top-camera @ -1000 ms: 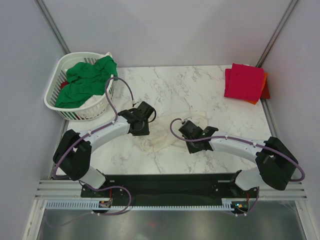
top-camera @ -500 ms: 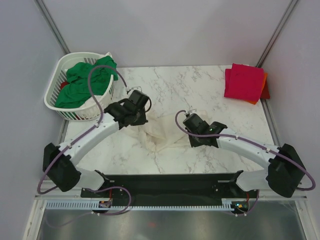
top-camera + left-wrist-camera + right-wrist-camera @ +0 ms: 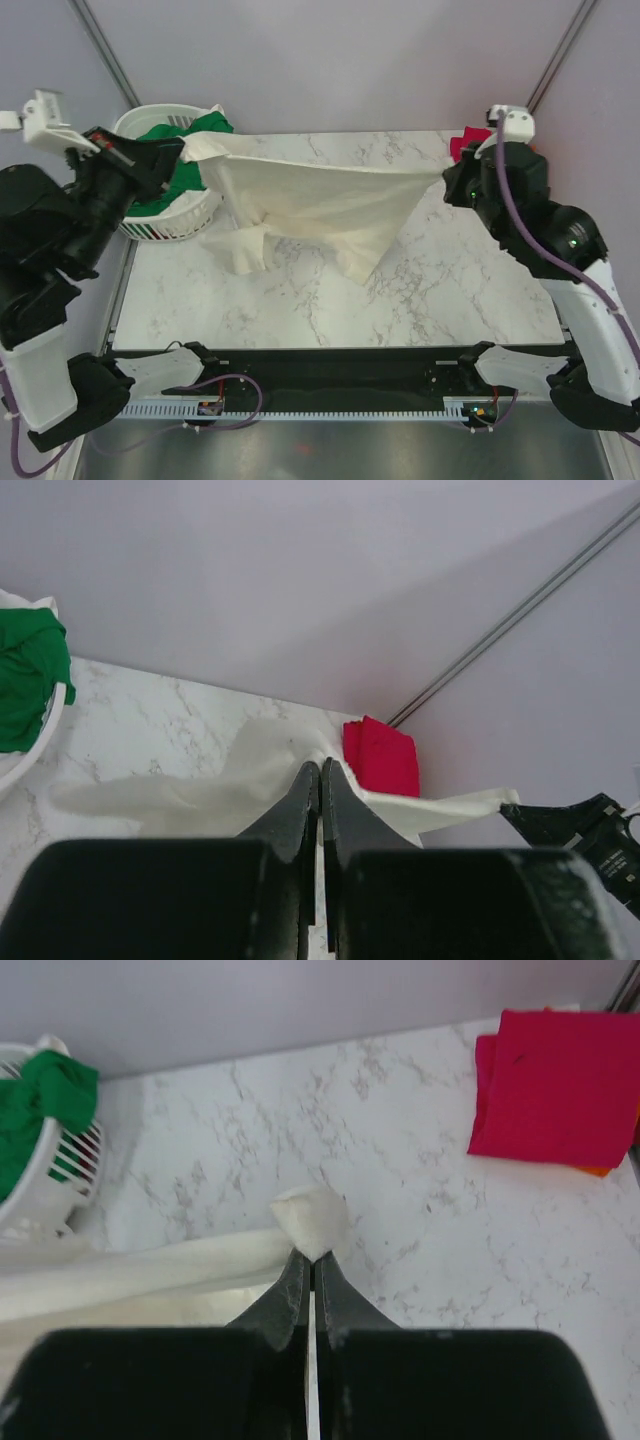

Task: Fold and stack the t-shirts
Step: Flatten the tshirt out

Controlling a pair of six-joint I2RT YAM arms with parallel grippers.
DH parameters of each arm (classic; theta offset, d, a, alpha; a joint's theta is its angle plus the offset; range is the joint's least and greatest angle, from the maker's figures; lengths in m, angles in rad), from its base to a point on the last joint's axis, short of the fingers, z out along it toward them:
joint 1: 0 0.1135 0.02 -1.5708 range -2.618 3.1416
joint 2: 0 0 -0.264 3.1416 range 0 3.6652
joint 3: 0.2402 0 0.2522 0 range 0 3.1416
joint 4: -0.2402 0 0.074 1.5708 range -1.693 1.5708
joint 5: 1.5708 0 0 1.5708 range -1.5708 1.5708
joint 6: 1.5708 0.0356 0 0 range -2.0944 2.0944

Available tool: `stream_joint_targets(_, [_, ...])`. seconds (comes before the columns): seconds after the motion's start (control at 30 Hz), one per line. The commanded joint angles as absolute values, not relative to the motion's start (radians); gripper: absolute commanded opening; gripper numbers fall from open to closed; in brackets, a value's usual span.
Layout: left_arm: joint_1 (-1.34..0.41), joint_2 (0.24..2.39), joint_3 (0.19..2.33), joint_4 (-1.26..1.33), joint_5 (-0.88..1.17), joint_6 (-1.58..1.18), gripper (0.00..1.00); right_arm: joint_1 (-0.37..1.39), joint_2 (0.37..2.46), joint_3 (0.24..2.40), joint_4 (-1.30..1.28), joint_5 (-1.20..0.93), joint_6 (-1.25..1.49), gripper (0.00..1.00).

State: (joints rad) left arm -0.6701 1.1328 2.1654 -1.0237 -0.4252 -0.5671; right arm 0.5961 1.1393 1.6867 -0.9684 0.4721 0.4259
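A: Where is the cream shirt [image 3: 320, 205]?
B: Stretched in the air above the desk [image 3: 300, 300], one top corner pinched in the left fingers [image 3: 298, 805] near the far left corner, the other in the right fingers [image 3: 290, 1295] near the far right corner.
A: Both clenched?
B: Yes, on cloth.

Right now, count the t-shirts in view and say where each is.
4. Cream-white shirt stretched between the left gripper and right gripper; green shirt in the basket; crimson shirt folded atop the orange shirt, far right. More may hide there.
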Motion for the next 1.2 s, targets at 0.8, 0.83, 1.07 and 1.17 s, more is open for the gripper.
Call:
stream_joint_targets(0.8, [-0.503, 1.691, 2.382, -1.043, -0.260, -0.229, 0.02, 0.334, 1.450, 1.985, -0.982, 0.679, 0.285, 0.00])
stream_joint_targets(0.83, [-0.407, 1.750, 2.434, -1.026, -0.174, -0.229, 0.02, 0.199, 1.550, 1.973, -0.927, 0.525, 0.308, 0.00])
stream_joint_targets(1.07, [-0.262, 2.301, 2.671, -0.923, 0.005, -0.201, 1.00, 0.012, 2.241, 2.443, -0.991, 0.396, 0.342, 0.98])
stream_joint_targets(1.17, [-0.262, 2.287, 2.562, -0.904, -0.066, -0.233, 1.00, 0.009, 2.295, 2.562, -1.026, 0.350, 0.330, 0.98])
